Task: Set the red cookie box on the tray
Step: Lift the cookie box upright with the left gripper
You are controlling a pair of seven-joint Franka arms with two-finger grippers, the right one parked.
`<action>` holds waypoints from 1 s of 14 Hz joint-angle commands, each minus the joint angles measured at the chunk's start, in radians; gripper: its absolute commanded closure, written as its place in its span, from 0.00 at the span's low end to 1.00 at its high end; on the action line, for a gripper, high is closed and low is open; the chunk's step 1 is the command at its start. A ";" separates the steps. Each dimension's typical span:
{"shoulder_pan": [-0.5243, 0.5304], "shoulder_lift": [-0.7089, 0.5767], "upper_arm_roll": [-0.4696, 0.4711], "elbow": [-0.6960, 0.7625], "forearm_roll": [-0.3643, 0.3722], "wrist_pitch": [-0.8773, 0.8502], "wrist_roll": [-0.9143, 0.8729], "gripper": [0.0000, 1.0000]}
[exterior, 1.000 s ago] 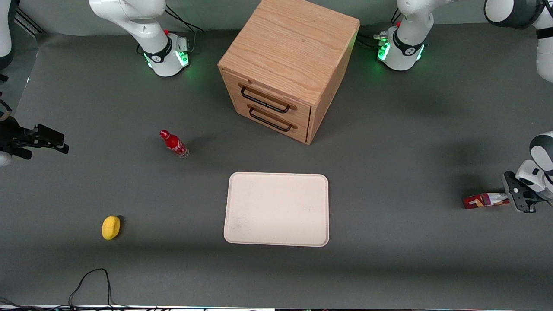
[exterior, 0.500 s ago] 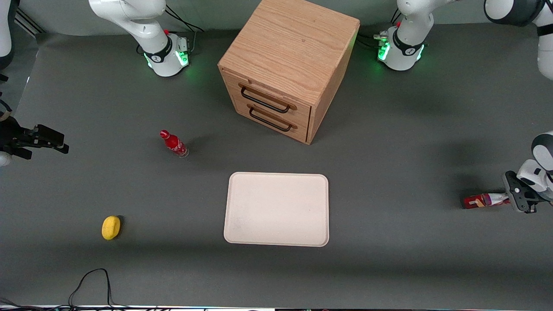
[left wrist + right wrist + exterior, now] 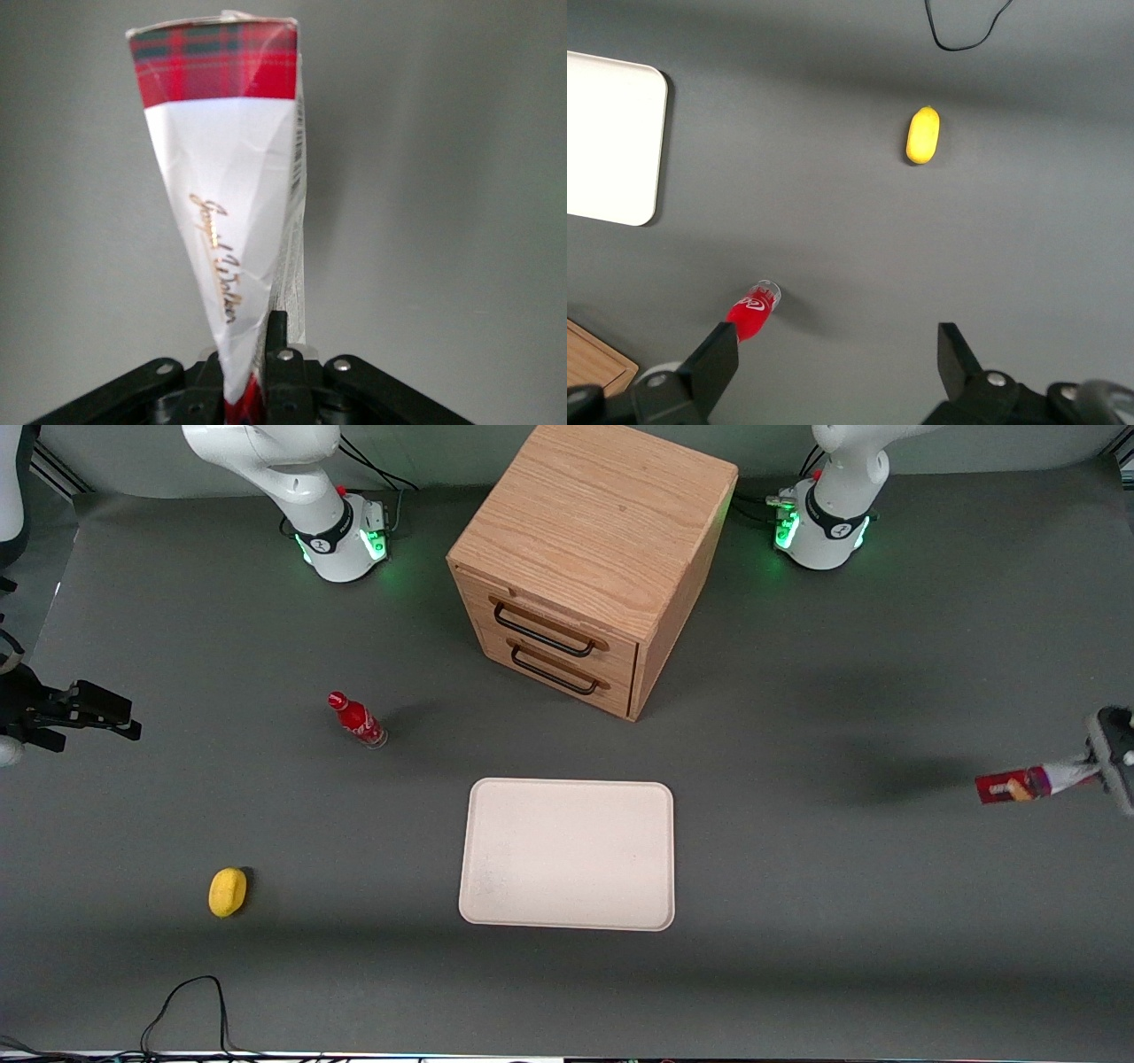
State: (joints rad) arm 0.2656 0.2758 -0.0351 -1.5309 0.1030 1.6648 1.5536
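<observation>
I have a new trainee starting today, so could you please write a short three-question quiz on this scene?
1. True or false: the red cookie box already lies on the tray.
2. What is the gripper shut on? A the red bottle; B the cookie box; C the yellow lemon.
3. How many handles show on the wooden drawer cabinet?

Key: 1 false, it is held above the table toward the working arm's end. 2 B. 3 two.
</observation>
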 commanded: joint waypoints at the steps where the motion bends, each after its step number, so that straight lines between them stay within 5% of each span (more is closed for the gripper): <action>1: -0.017 -0.107 0.009 0.024 0.014 -0.149 -0.093 1.00; 9: -0.104 -0.113 0.009 0.075 0.009 -0.260 -0.381 1.00; 14: -0.305 -0.077 -0.035 0.099 -0.020 -0.240 -0.936 1.00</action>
State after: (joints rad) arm 0.0407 0.1666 -0.0522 -1.4799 0.0930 1.4291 0.8401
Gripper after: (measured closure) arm 0.916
